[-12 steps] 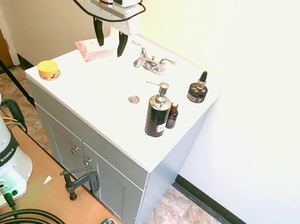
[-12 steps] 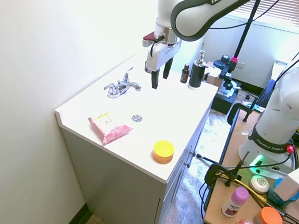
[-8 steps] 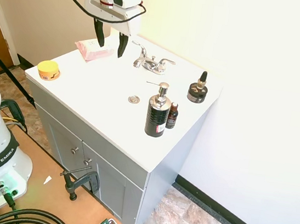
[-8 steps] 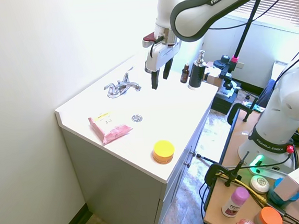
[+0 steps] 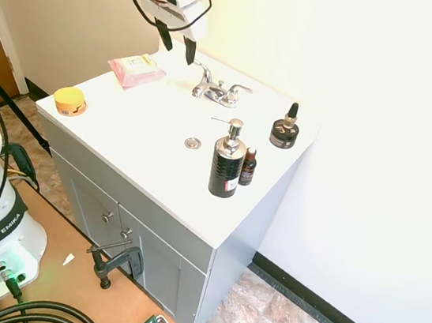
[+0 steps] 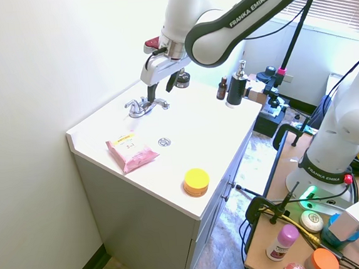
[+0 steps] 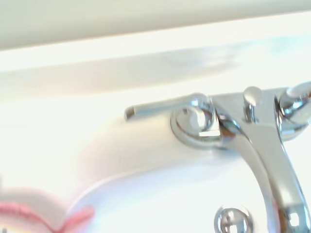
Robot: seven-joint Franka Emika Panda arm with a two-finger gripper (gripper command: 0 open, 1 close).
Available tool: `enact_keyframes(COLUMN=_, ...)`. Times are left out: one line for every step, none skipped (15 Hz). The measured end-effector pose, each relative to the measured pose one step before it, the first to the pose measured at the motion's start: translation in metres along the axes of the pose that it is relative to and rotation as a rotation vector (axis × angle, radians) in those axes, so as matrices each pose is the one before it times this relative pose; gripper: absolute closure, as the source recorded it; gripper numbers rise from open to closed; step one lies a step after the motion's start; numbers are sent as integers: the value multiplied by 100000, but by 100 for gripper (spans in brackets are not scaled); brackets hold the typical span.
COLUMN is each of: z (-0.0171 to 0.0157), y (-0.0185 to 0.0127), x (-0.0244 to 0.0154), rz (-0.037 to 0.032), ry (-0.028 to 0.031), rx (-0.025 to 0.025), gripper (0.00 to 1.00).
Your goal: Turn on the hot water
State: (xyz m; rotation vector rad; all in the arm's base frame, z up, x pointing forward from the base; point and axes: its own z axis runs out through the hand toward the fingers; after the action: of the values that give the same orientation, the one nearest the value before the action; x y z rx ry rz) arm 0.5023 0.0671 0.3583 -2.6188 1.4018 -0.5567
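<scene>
The chrome faucet [image 5: 219, 91] stands at the back of the white vanity top [image 5: 149, 121], with a short spout and two slim lever handles; no hot water runs from it. My gripper [image 5: 178, 44] hangs open and tilted just above and beside the handle nearer the pink packet, touching nothing. In the second exterior view the gripper [image 6: 160, 87] hovers right over the faucet [image 6: 143, 106]. The wrist view shows the faucet [image 7: 252, 131] close up, one lever handle [image 7: 160, 109] pointing sideways, and the drain ring [image 7: 234, 221] below the spout.
A pink packet [image 5: 136, 70] lies beside the faucet, a yellow tub [image 5: 69, 100] sits at the vanity's corner. A black pump bottle [image 5: 226, 163], a small brown bottle [image 5: 248, 167] and a dropper jar [image 5: 284, 131] stand on the other side. The wall is close behind.
The gripper has swung back towards the wall and the faucet, tilting as it went. It stays open. The faucet handles have not moved.
</scene>
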Motion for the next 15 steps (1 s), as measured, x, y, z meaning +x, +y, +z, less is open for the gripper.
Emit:
enact_keyframes(z=601, y=-280, x=-138, rz=289, ry=2914, rx=2450, gripper=0)
enact_keyframes(z=633, y=-92, x=-71, rz=226, ry=2456, rx=870, gripper=0)
enact_keyframes(z=545, y=-183, x=34, rz=-43, ry=2219, rx=309, gripper=0)
enact_keyframes(z=445, y=-345, x=219, rz=-182, ry=2976, rx=712, gripper=0)
enact_keyframes(z=434, y=-406, x=318, rz=353, ry=2873, rx=925, gripper=0)
enact_keyframes(z=581, y=-345, x=250, rz=303, ry=2010, rx=286, gripper=0)
enact_keyframes(z=646, y=-279, x=142, rz=237, ry=1362, rx=116, gripper=0)
enact_keyframes(z=722, y=-285, x=-142, rz=-116, ry=638, rx=-25, gripper=0)
enact_keyframes(z=740, y=-221, x=-326, rz=-66, ry=242, rx=-154, gripper=0)
enact_keyframes(z=670, y=-212, x=-403, rz=-239, ry=173, rx=-70, gripper=0)
enact_keyframes(z=580, y=-276, x=-428, rz=-359, ry=253, rx=163, gripper=0)
enact_keyframes(z=352, y=-358, x=-367, rz=-215, ry=272, rx=484, gripper=0)
enact_keyframes(z=210, y=-293, x=-212, rz=158, ry=95, rx=310, gripper=0)
enact_keyframes(z=173, y=-263, x=-127, rz=343, ry=284, rx=335, gripper=0)
enact_keyframes(z=194, y=-267, x=52, rz=730, ry=810, rx=597, gripper=0)
